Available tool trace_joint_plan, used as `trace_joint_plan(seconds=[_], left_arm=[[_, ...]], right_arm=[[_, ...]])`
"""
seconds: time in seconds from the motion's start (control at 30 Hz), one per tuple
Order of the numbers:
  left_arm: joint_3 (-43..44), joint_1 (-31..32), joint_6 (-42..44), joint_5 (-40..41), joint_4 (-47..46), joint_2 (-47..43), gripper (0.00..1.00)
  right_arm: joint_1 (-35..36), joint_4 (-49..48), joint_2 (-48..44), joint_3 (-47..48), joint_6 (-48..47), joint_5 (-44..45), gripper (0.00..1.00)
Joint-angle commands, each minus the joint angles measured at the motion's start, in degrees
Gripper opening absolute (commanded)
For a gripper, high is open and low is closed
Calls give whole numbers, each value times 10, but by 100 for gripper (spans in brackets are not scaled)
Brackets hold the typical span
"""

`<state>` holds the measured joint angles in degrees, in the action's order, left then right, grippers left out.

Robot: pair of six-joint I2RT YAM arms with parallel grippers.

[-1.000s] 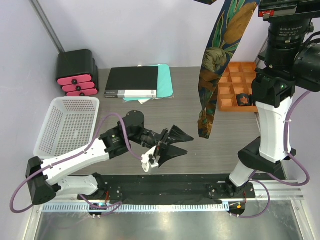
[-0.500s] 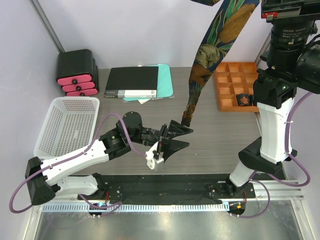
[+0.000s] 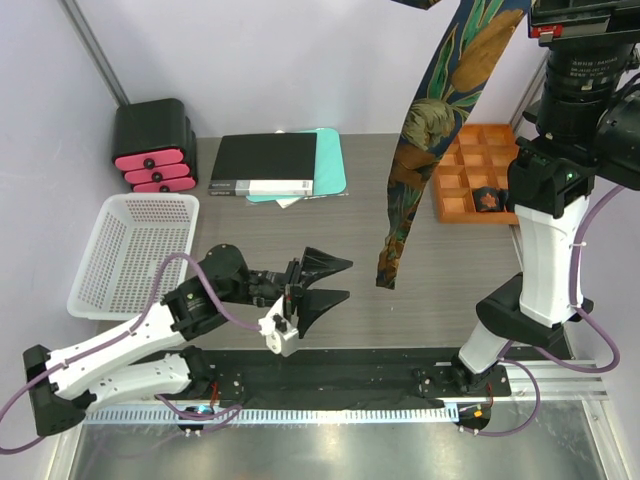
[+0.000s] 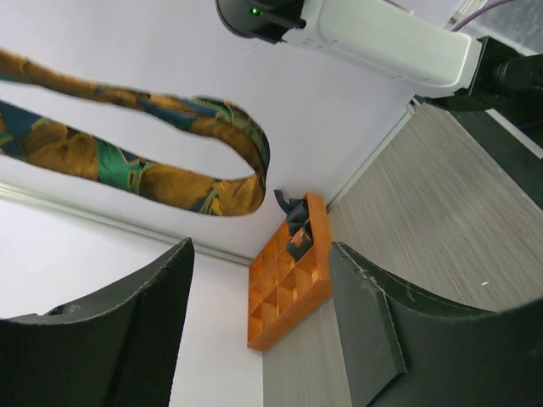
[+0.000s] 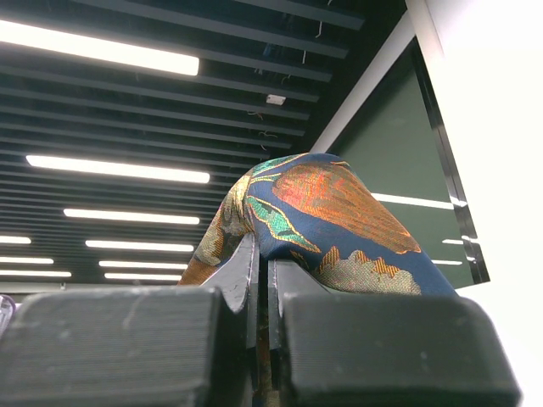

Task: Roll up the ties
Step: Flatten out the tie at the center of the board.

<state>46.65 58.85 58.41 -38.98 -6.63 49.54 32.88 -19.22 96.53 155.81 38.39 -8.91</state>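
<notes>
Lower down, my left pincer (image 3: 338,280) gapes wide with nothing in it, well above the table (image 3: 440,290). Beyond it the tie (image 3: 412,165) dangles in front of the orange tray (image 3: 480,175) — pinched up high between my right pincer's (image 5: 261,280) tight-closed fingers.

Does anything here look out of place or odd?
Yes: the tie hangs in the air from the raised right gripper instead of lying on the table; the left gripper is open and empty.
</notes>
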Motion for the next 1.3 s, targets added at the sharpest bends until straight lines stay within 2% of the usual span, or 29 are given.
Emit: trace_joint_plan(seconds=[0.0,0.3,0.43,0.63,0.73,0.83,0.87,0.9,0.97,1.0,1.03,1.07,1.1,1.13,1.17,1.2,1.23,1.27], left_arm=[[5,-4,-8,14,-56,32,67],[70,-4,-3,-52,-185,163,71],[99,-3,4,-78,-200,193,67],[96,14,32,-85,-200,202,59],[93,26,46,-73,-200,201,51],[93,34,45,-44,-200,191,31],[96,35,33,-28,-201,184,3],[104,36,-32,19,-204,178,0],[114,36,-112,90,-204,151,0],[127,36,-184,172,-198,142,0],[134,36,-236,237,-195,129,0],[143,36,-273,297,-182,111,0],[176,25,-350,355,-155,102,0],[192,11,-397,470,-127,94,0],[206,-13,-448,505,-59,87,0],[232,-70,-505,536,-20,71,0],[243,-101,-590,572,20,65,0],[249,-130,-634,602,93,61,0]], right_arm=[[-1,-14,1,20,19,2,1],[1,-15,6,18,24,5,1],[2,-19,8,18,24,4,1],[2,-20,11,20,25,5,1],[2,-20,11,18,24,9,1],[2,-21,6,5,9,13,1],[2,-21,-3,-1,-1,15,1],[2,-24,-8,-21,-13,17,1],[1,-12,-27,-55,-67,48,1],[1,6,-55,-77,-94,62,1],[1,14,-71,-137,-121,75,1],[1,16,-91,-177,-188,134,1],[0,6,-136,-269,-220,159,1],[-4,-4,-156,-311,-248,188,1],[-11,-10,-174,-347,-296,236,1],[-17,-11,-186,-395,-317,265,1],[-32,-10,-207,-415,-332,284,1],[-40,-9,-216,-433,-336,302,1]])
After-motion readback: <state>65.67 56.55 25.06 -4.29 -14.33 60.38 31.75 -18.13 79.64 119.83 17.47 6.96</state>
